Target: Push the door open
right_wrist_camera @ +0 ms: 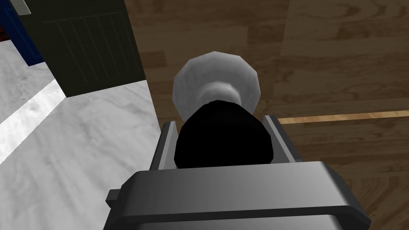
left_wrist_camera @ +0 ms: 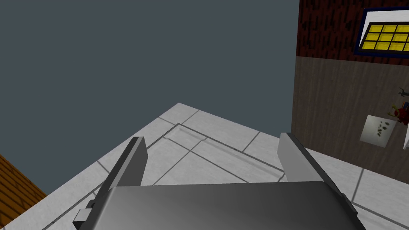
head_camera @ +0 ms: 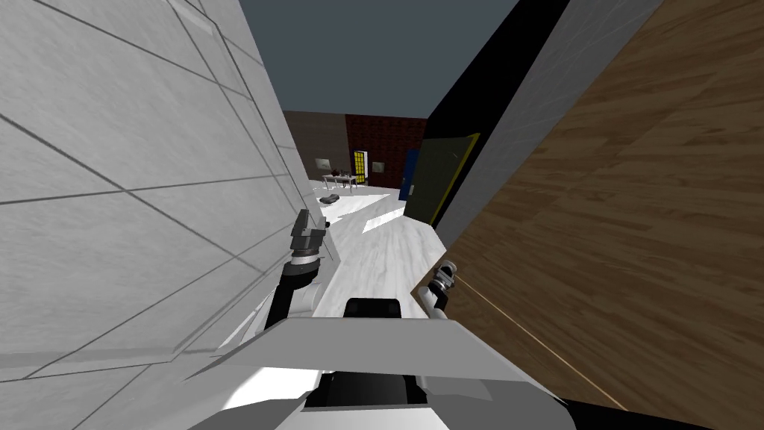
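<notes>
A brown wood-grain door fills the right side of the head view, and the right wrist view shows it just behind the hand. Its knob is a black ball on a pale grey round base. My right gripper is shut on the knob, one finger pressing each side. From the head, that gripper sits at the door's far edge. My left gripper is raised beside the white tiled wall. In its own wrist view the left gripper stands open with nothing between the fingers.
A white marbled floor runs ahead as a narrow hallway between the tiled wall and the wood door. Further on, a dark green door with a yellow edge stands ajar, with a black area above it. A small table stands far off.
</notes>
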Tool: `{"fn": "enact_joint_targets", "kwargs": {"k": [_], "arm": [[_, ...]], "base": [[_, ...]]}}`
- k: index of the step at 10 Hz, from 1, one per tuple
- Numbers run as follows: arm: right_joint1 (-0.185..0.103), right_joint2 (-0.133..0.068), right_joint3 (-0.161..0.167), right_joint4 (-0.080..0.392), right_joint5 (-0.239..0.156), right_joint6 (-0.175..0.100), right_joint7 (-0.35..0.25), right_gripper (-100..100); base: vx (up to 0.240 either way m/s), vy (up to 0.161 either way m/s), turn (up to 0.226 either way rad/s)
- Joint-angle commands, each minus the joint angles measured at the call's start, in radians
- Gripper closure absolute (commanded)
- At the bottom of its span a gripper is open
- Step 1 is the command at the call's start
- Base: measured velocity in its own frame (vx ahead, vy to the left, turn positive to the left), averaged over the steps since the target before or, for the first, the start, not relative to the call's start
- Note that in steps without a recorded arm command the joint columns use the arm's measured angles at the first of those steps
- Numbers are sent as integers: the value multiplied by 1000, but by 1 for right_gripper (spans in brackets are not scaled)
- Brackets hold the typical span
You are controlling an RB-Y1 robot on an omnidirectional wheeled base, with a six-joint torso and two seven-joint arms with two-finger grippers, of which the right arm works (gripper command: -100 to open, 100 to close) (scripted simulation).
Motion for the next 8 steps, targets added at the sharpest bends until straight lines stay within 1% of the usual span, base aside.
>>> {"fn": "enact_joint_targets", "kwargs": {"k": [1,2,3,4,7,8], "arm": [[6,-12,-19,-16,-15,-6,6,100],[8,-17,-30,-14,-25,-10,7,100],[8,-17,-30,-14,-25,-10,7,100],[10,-23,-45,-11,-39,-16,10,100],[13,-32,-69,-6,-61,-25,15,100],[20,-25,-63,-13,-58,-15,17,100]], "base": [[216,-50,-48],[199,-76,-53],[122,-70,-15],[151,-77,-36],[194,-67,-47],[91,-40,-25]]}}
